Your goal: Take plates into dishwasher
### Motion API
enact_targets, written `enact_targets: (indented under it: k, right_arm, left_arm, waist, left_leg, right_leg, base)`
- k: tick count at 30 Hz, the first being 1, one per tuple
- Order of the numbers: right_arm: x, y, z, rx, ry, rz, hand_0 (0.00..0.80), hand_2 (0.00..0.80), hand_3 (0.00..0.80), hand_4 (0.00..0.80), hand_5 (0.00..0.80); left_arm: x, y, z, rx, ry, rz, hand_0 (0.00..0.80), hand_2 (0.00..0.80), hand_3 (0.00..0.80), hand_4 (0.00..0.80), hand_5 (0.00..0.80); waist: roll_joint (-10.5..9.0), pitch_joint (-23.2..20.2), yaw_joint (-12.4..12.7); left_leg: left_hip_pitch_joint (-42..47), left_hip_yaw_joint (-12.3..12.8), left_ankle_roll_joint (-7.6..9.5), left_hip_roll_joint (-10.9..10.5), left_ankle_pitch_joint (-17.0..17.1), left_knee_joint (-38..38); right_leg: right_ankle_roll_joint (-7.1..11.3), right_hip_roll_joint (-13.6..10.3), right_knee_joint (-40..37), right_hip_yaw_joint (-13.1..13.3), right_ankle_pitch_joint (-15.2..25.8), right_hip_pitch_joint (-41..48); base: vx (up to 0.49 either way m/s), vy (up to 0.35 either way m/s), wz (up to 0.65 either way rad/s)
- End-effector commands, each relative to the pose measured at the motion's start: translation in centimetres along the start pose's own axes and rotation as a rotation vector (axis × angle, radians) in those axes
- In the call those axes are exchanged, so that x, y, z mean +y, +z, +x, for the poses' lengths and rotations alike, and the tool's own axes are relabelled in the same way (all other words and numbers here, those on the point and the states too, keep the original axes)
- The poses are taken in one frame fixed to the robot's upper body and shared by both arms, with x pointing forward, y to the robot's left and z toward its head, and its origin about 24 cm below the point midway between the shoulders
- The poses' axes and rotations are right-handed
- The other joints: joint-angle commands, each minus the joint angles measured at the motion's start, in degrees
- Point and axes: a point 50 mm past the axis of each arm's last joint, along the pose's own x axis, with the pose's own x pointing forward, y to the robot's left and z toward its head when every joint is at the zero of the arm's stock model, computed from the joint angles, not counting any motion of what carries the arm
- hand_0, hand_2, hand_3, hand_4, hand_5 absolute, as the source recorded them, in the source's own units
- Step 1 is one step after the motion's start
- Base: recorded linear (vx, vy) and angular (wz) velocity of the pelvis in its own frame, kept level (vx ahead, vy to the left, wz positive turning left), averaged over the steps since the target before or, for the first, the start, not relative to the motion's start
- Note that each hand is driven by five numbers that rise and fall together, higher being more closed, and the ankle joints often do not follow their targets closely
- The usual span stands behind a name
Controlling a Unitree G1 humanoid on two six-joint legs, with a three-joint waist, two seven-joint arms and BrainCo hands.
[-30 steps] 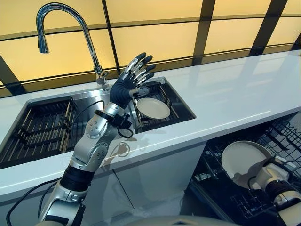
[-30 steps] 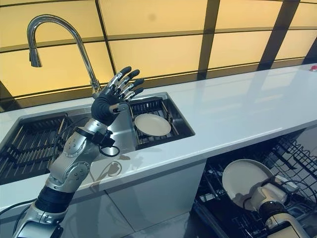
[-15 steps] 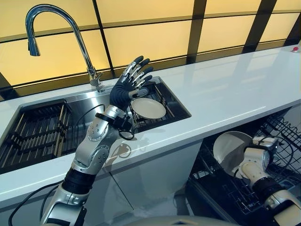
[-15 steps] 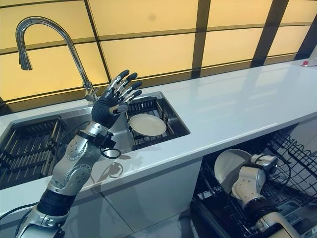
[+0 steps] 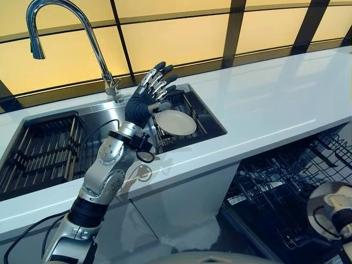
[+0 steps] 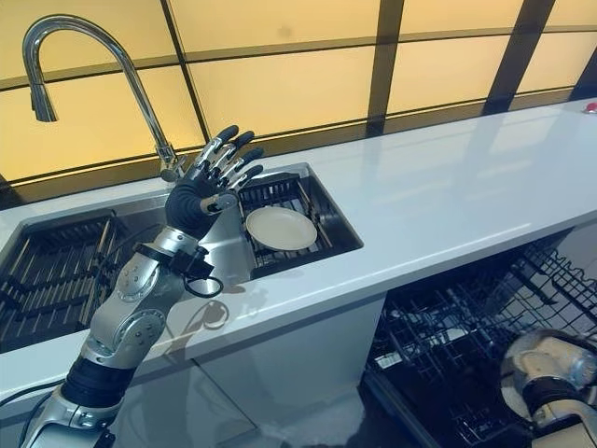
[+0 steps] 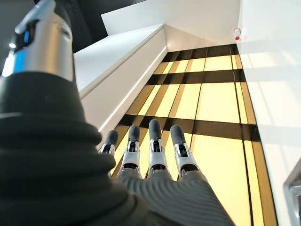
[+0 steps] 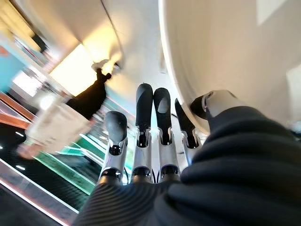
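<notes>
Now R hand (image 8: pixel 155 155) w/ plate (image 8: pixel 225 42).

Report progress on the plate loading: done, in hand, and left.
Done: nothing shows yet; no plate is visible in the dishwasher rack. In hand: the right hand pinches a white plate between thumb and fingers, low beside the rack. Left: that plate goes into the rack, and another plate lies in the sink, with the open left hand raised above it.

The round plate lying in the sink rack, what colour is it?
Plain cream-white round plate, no pattern; the left eye view shows it best.
</notes>
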Motion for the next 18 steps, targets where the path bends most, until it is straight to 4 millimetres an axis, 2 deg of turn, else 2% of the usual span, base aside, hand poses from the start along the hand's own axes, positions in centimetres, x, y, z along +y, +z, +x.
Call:
enact_targets:
  k: [1,5,9,11,18]
  right_arm:
    - [-5.7,-2.5,1.6,0.112,-0.186,0.125,0.8,0.8,0.8,0.8,0.8]
    - [-7.6,-2.8,1.7,0.11,-0.258,0.183,0.8,0.8,0.8,0.8,0.8]
    - [-9.2,-1.8,1.1,0.047,-0.309,0.194,0.8,0.8,0.8,0.8,0.8]
    - [-9.4,-1.1,0.7,0.01,-0.32,0.184,0.8,0.8,0.8,0.8,0.8]
    - [-7.4,1.1,-0.2,-0.076,-0.356,0.08,0.8,0.8,0.8,0.8,0.8]
  left_arm:
    - [-0.2,2.9,1.3,-0.106,-0.057,0.02,0.0,0.0,0.0,0.0,0.0]
    - [-0.2,2.8,1.7,-0.103,-0.06,0.014,0.0,0.0,0.0,0.0,0.0]
    - [0.0,2.6,1.9,-0.101,-0.05,0.012,0.0,0.0,0.0,0.0,0.0]
    - [0.1,2.5,1.8,-0.101,-0.045,0.013,0.0,0.0,0.0,0.0,0.0]
    - [0.0,2.2,1.5,-0.102,-0.04,0.015,0.0,0.0,0.0,0.0,0.0]
  waist:
    - [-1.65,-1.16,2.97]
    - [-1.6,-1.36,3.06]
    - [-1.52,-1.67,2.83]
    - [-1.44,-1.74,2.72]
    - [-1.01,-1.61,3.11]
  left_leg:
    - [2.94,-1.36,4.32,-1.78,-6.63,0.45]
    - [2.82,-1.67,4.32,-1.86,-6.55,0.45]
    - [2.59,-1.81,4.32,-1.89,-6.48,0.45]
    - [2.53,-1.88,4.36,-1.92,-6.44,0.45]
    - [2.51,-2.27,4.53,-2.04,-6.44,0.45]
  right_leg:
    - [1.9,2.18,0.28,-1.91,2.17,-2.0]
    - [1.92,2.18,0.28,-2.05,2.14,-2.05]
    - [1.92,2.23,0.28,-1.95,2.13,-2.29]
    - [1.87,2.23,0.28,-1.9,2.11,-2.35]
    - [1.74,2.14,0.28,-2.29,1.91,-2.32]
  base:
    - [0.0,0.0,0.0]
    - [0.0,0.0,0.0]
    - [0.0,-0.002,0.01]
    - [0.0,0.0,0.0]
    - [0.0,-0.005,0.02]
